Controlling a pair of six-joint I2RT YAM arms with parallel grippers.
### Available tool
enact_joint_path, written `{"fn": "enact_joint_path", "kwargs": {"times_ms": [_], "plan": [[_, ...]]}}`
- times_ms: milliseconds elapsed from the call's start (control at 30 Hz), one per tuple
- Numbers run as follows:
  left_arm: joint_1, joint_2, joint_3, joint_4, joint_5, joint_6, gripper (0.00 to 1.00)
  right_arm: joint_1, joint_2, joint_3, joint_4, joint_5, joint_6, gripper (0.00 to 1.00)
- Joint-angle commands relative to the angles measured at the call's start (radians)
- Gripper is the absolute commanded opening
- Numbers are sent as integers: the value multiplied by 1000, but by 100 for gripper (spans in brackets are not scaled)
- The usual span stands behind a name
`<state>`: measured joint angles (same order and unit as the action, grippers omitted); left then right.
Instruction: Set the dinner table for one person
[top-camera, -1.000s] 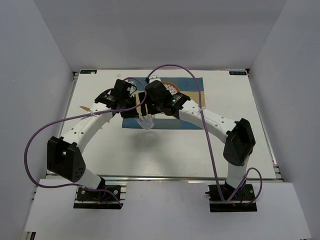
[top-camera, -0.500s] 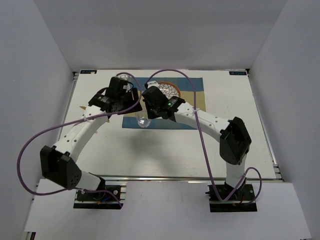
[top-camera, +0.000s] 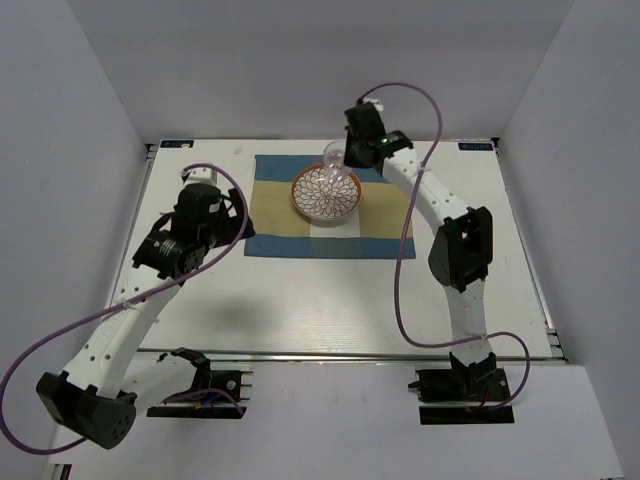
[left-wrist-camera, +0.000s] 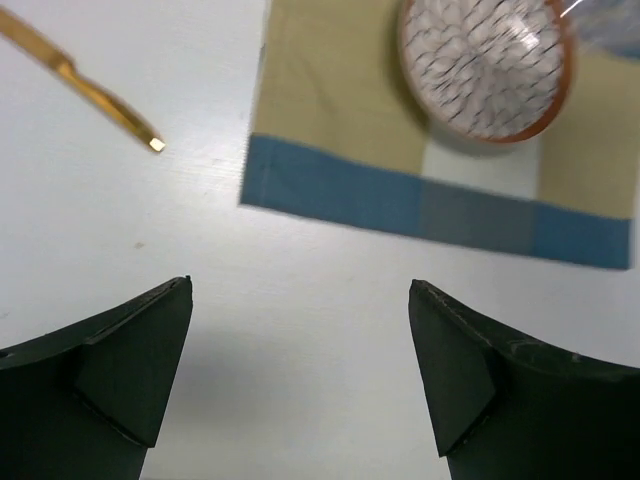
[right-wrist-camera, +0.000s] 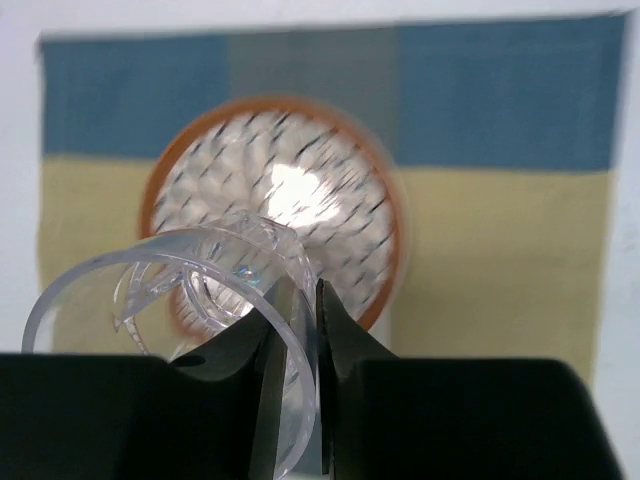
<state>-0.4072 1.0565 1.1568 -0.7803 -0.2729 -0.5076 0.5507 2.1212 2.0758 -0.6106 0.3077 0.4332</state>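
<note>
My right end effector (right-wrist-camera: 296, 300) pinches the rim of the clear glass (right-wrist-camera: 150, 250) above the plate (top-camera: 326, 192), at its 12 o'clock edge. My left end effector (left-wrist-camera: 300, 290) gapes wide, empty, over the white table (left-wrist-camera: 300, 250), at 8 o'clock from the placemat (left-wrist-camera: 330, 190).

A blue-and-beige placemat (top-camera: 380, 215) lies on the white worktop (top-camera: 300, 300), with an orange-rimmed patterned bowl (top-camera: 326, 192) on it. The right pincer (top-camera: 345, 150) holds a clear glass (top-camera: 332, 155) at the placemat's far edge, just beyond the bowl. The left arm (top-camera: 185, 235) hangs over the worktop's left side, beside the placemat.
</note>
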Motion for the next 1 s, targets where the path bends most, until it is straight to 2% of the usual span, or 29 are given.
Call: {"fn": "enact_joint_path", "kwargs": {"times_ms": [0,133,433,767,800,833,867,900,933,967], "plan": [[2,-67,-118,-1,-61,96,98,-138,74,173,-98,-8,-31,0],[2,-128,-262,59,-52,83,98,-231,170,256,-74,-38,-53,0],[2,-151,-261,56,-51,78,98,-336,293,296,29,-84,-125,0],[11,-165,-261,59,-52,81,98,-337,364,308,91,-119,-122,0],[11,-165,-262,59,-51,83,98,-337,370,308,98,-120,-122,2],[11,-165,-263,59,-52,81,98,-340,370,308,100,-124,-122,33],[11,-165,-263,58,-51,81,98,-342,370,310,104,-124,-120,55],[11,-165,-264,58,-51,81,98,-341,367,310,103,-124,-120,70],[11,-165,-264,59,-51,81,98,-341,364,316,100,-124,-120,89],[11,-167,-264,59,-54,81,98,-344,343,317,97,-125,-113,89]]}}
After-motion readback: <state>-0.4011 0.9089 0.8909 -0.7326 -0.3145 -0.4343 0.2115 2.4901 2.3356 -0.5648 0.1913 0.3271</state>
